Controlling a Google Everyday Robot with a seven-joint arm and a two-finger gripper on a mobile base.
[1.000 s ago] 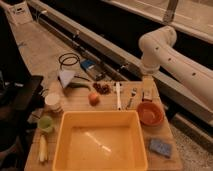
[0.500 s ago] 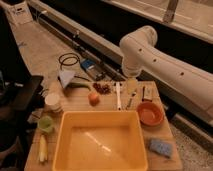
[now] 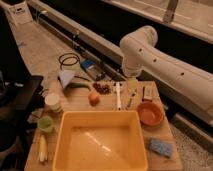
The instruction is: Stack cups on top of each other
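Wooden table [image 3: 79,103] fills the camera view, with gravel floor and a dark rail behind it. A white arm bends down over the far edge, and its gripper [image 3: 131,86] hangs there, fingers spread and holding nothing. Just camera-ward of the gripper lie some utensils [image 3: 118,95], then the yellow tub [image 3: 100,142]. The orange-red bowl [image 3: 150,114] sits near it. Well apart from the gripper, across the table at the view's left edge, the white cup [image 3: 52,101] and green cup [image 3: 46,123] stand side by side, unstacked.
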